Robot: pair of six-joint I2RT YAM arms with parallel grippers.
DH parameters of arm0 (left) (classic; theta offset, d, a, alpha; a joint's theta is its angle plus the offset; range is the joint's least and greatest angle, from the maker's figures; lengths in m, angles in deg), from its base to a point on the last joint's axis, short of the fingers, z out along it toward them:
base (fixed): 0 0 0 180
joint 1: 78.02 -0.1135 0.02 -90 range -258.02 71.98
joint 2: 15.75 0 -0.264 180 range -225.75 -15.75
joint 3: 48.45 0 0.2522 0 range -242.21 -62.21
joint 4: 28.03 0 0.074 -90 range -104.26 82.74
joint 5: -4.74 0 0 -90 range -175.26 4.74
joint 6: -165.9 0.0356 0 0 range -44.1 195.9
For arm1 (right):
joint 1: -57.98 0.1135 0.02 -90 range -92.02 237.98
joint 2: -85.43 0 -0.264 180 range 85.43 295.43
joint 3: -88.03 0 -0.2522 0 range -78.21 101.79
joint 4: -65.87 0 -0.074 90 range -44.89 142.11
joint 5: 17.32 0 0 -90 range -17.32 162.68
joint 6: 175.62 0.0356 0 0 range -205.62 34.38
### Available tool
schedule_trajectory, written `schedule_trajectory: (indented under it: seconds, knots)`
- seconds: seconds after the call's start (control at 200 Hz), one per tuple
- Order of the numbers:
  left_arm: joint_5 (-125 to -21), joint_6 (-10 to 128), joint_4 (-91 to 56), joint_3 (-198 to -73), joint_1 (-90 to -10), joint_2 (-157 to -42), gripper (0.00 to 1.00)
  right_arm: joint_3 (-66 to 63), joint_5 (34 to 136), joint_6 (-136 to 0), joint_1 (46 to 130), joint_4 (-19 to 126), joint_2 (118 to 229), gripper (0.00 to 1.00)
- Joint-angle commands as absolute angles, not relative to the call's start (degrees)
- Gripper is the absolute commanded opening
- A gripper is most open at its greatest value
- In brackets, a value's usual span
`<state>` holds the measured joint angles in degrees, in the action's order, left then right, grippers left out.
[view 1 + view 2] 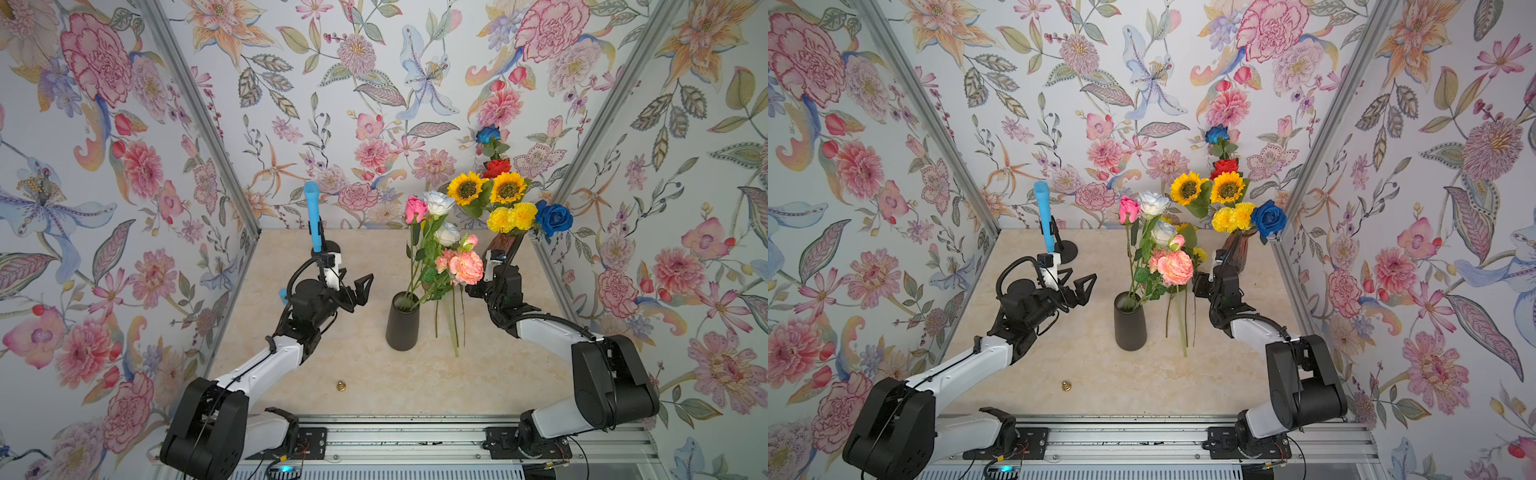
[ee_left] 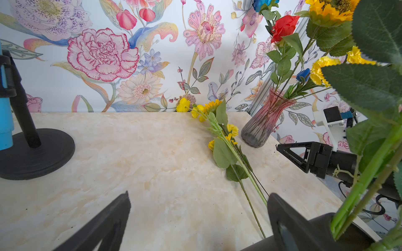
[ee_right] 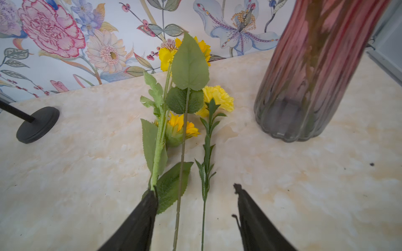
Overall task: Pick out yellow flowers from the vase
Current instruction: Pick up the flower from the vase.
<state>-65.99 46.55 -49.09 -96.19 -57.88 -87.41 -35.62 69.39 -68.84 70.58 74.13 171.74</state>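
Two sunflowers (image 1: 467,189) and yellow pompom heads (image 1: 511,218) stand with blue and red roses in the ribbed pink-grey glass vase (image 1: 500,242) at the back right. Three yellow flowers (image 3: 217,97) lie on the table, their green stems (image 1: 453,328) running between the two vases. My right gripper (image 3: 194,187) hovers part open near those stems, well above the table; nothing is gripped. A peach rose partly hides that gripper (image 1: 1200,286) in both top views. My left gripper (image 1: 357,293) stands wide open and empty, left of the black vase (image 1: 401,324).
The black vase holds pink, white and peach roses (image 1: 465,266). A blue tube on a black round-based stand (image 1: 313,216) stands at the back left. A small brass piece (image 1: 340,386) lies near the front. Wallpapered walls enclose three sides, and a metal rail (image 1: 415,432) runs along the front.
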Motion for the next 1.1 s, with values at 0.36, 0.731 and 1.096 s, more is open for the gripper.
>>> schedule_trajectory:
  seconds: [0.36,0.731,1.096]
  knots:
    - [-64.82,46.64,-50.98,-95.00,-59.12,-88.79,1.00,-32.65,71.81,-68.70,72.77,78.44,176.36,0.60]
    - [-64.52,46.66,-51.27,-94.99,-59.43,-89.33,1.00,-24.42,65.70,-82.77,73.66,76.82,177.85,0.59]
    - [-64.44,46.62,-51.63,-94.86,-59.69,-89.93,1.00,-19.16,58.53,-96.17,71.30,77.30,178.74,0.59]
